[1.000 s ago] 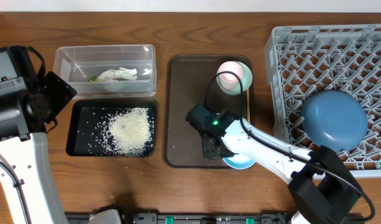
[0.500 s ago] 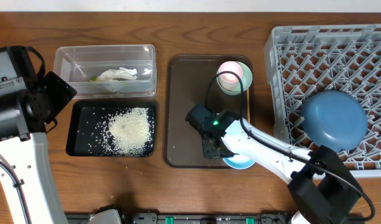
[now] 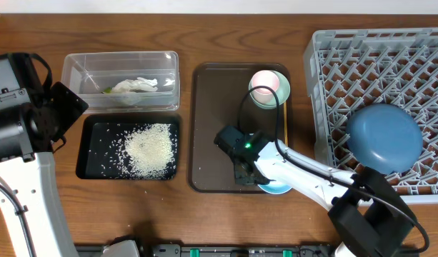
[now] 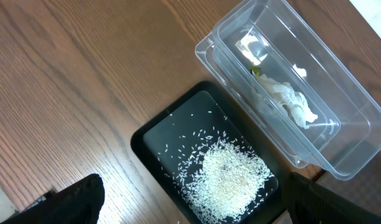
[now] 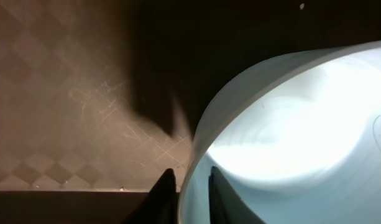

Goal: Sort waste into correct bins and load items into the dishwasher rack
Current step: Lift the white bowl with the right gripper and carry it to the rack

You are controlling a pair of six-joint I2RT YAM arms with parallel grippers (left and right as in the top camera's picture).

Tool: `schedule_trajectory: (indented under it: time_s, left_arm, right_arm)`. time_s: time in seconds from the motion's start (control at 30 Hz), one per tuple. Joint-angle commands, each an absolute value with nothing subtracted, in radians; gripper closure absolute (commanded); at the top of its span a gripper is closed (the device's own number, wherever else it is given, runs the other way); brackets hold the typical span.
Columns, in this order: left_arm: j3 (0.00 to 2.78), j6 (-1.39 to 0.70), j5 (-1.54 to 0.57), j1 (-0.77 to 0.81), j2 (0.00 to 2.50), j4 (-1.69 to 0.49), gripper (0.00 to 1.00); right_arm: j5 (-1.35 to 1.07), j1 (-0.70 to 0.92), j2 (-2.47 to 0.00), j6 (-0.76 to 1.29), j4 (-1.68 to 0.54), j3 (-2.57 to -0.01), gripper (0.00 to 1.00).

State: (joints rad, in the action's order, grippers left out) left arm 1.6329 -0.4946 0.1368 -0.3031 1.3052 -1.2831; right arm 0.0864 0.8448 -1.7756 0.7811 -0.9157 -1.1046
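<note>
Wooden table [image 3: 204, 221], brown rectangular serving tray [image 3: 211, 107]: small light blue bowl [image 5: 289, 124] at the tray's near right corner, rim between right gripper [image 5: 191, 186] fingers [image 5: 164, 199], still open around it. Left gripper [image 4: 193, 193] spread wide, empty, facing shallow black tray [image 4: 146, 140] holding loose white rice grains [image 4: 230, 180].

The right arm [image 3: 304, 170] eases a touch toward the near edge of the flat brown serving tray [image 3: 204, 128], and its wrist with the green light sits slightly lower in the overhead view. The black cable loop [image 3: 241, 107] shifts along with it. Less of the small light blue bowl [image 3: 277, 188] peeks out from under the arm now.
</note>
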Motion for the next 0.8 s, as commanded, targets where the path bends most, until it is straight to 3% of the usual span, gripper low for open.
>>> schedule_trajectory:
  time_s: [0.0,0.17,0.3,0.57,0.77]
  left_arm:
    - [1.639,-0.495,0.142,-0.307,1.302,-1.287,0.07]
    - [1.639,-0.495,0.142,-0.307,1.302,-1.287,0.07]
    - [1.639,-0.495,0.142,-0.307,1.302,-1.287,0.07]
    - [1.639,-0.495,0.142,-0.307,1.302,-1.287,0.07]
    - [1.639,-0.495,0.142,-0.307,1.302,-1.287,0.07]
  right_arm:
    - [0.097,0.843,-1.779,0.796,-0.918,-1.111,0.87]
    - [0.097,0.843,-1.779,0.771,-0.955,-1.174,0.88]
    - [0.098,0.834,-1.779,0.732,-1.022,-1.266,0.99]
    - [0.097,0.737,-1.778,0.627,-1.182,-1.499,0.99]
    - [0.091,0.572,-1.776,0.500,-1.275,-1.707,0.99]
